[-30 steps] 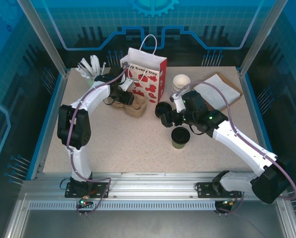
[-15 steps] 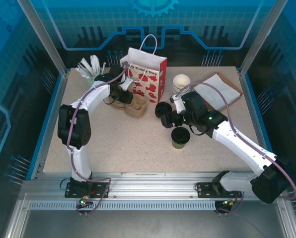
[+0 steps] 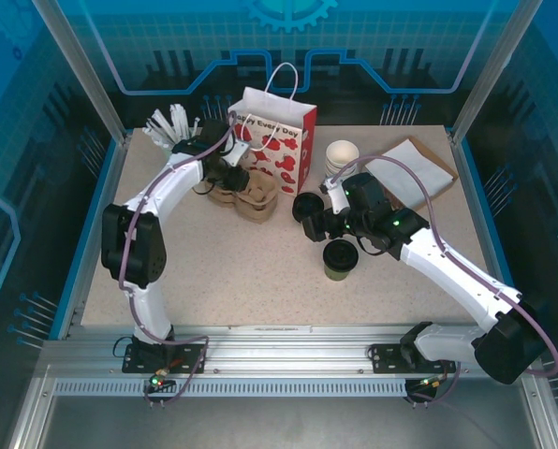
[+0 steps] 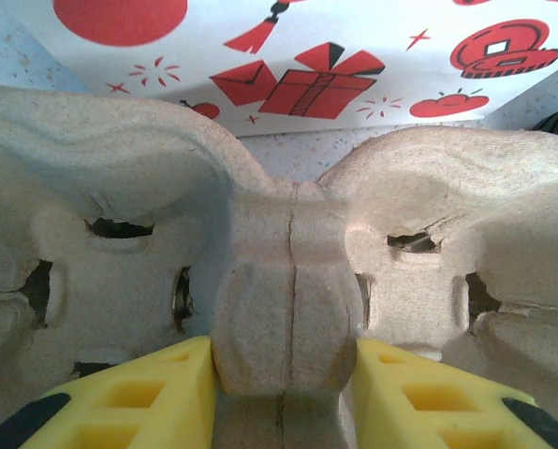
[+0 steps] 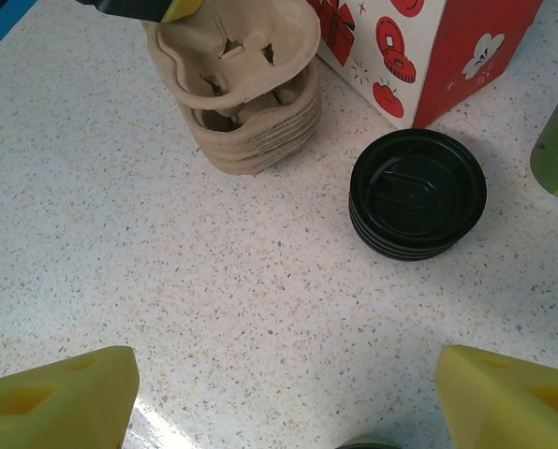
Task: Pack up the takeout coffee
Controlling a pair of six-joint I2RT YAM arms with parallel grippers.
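Position of the takeout coffee relative to each arm is what your coming move turns on.

From above, you see it upright on the tabletop, lid on, its long axis vertical. It sits just beside the right tool, on the side toward the arm bases. The left tool is well apart from it, over at the stack of pulp cup carriers beside the gift bag. The right arm is clearly the nearer one.

In the left wrist view, the left tool has its yellow fingers pressed against both flanks of the top cup carrier's middle ridge, pinching it. The gift bag stands just behind.

In the right wrist view, the right tool is spread wide and holds nothing. A dark sliver of the coffee's lid shows at the bottom edge between the fingers, so the cup is beneath and slightly behind the tips. The lid pile lies ahead. My judgement is that you must draw the right tool back and down to straddle the cup.
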